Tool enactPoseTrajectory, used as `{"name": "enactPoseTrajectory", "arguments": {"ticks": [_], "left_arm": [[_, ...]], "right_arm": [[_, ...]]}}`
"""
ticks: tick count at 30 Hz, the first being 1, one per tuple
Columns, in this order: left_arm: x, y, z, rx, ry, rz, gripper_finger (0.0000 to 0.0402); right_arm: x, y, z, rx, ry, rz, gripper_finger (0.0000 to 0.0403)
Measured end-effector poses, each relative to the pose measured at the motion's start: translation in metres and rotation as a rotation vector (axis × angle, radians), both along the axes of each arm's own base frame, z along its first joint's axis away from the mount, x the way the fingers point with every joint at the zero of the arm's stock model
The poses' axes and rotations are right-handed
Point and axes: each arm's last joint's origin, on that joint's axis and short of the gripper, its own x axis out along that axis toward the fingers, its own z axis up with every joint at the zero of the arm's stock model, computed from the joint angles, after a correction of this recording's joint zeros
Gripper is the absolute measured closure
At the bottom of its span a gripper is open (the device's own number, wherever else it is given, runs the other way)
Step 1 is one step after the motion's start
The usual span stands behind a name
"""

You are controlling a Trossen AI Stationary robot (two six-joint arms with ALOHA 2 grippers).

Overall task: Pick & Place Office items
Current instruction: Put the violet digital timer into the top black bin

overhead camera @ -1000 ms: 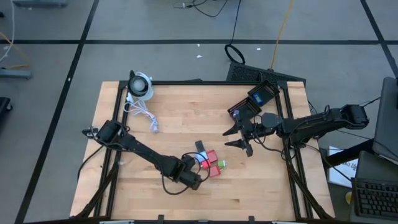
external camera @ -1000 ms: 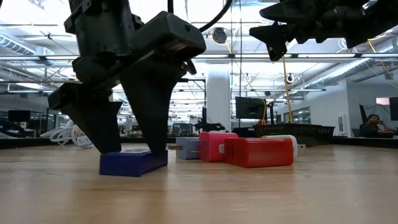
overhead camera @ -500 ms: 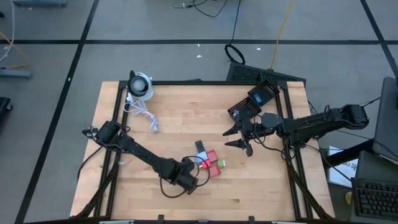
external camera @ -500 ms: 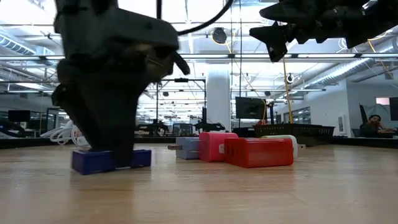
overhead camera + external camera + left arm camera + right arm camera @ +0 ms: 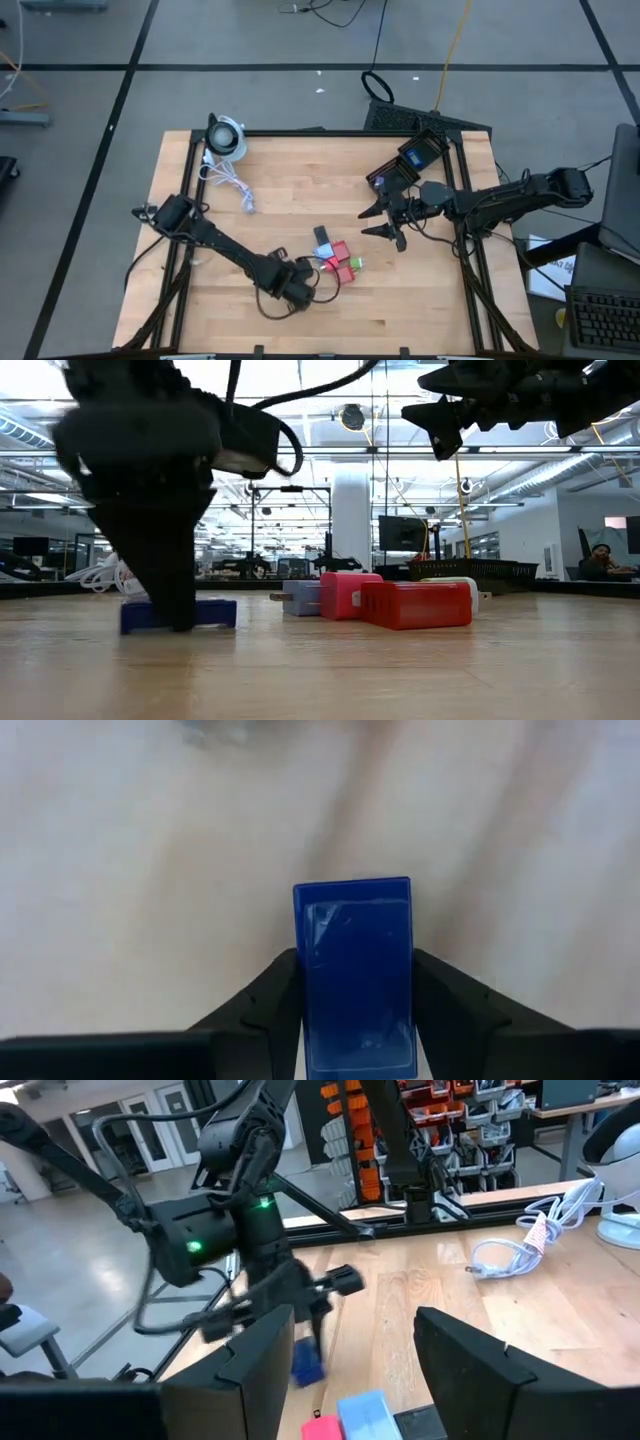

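A blue block (image 5: 355,970) lies flat on the wooden table (image 5: 400,290), near the front and left of the middle. My left gripper (image 5: 292,288) stands over it, pointing steeply down, shut on it. Just to its right sits a cluster of other office items: a red block (image 5: 415,605), a pink one (image 5: 345,595), a pale lilac one (image 5: 300,598) and a black one (image 5: 322,236). My right gripper (image 5: 385,220) hangs level, high above the table's right half. It is open, with nothing between its fingers (image 5: 470,1360). My left gripper pinches the blue block by its two long sides (image 5: 302,980) between its two fingers. The fingers come from above, pointing steeply down, and stand across the block. The block's underside (image 5: 210,628) rests flat on the table.
A white coiled cable (image 5: 228,182) and a round white-and-black device (image 5: 226,138) lie at the far left. Dark mesh trays, one with a small blue item in it, sit at the back right. Bare wood shows along the front and right.
My left gripper has rolled about its own axis over the blue block and shut on it; its fingers first stood wide on either side. The block has turned about on the table and shifted a little, staying flat on the wood.
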Motion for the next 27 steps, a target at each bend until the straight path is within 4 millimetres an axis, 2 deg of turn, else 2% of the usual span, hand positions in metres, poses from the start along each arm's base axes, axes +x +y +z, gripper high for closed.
{"name": "enactPoseTrajectory", "arguments": {"ticks": [4, 7, 13, 17, 21, 27], "left_arm": [[-0.001, 0.013, 0.013, 0.144, -0.015, -0.080, 0.0250], [0.001, 0.022, 0.038, 0.316, -0.044, -0.146, 0.0250], [0.019, 0.030, 0.070, 0.720, -0.062, -0.488, 0.0250], [0.032, 0.044, 0.075, 0.837, -0.031, -0.599, 0.0250], [0.042, 0.058, 0.079, 0.929, -0.022, -0.594, 0.0250], [0.053, 0.068, 0.084, 1.012, -0.030, -0.607, 0.0250]], "right_arm": [[0.000, 0.000, 0.000, 0.048, 0.011, -0.005, 0.0207], [0.003, 0.001, -0.003, 0.083, 0.032, -0.045, 0.0207], [0.018, 0.005, -0.021, 0.090, 0.051, -0.174, 0.0206], [0.030, 0.003, -0.029, 0.122, 0.004, -0.178, 0.0206], [0.036, -0.001, -0.037, 0.137, 0.005, -0.196, 0.0206], [0.044, -0.006, -0.047, 0.160, 0.029, -0.220, 0.0206]]}}
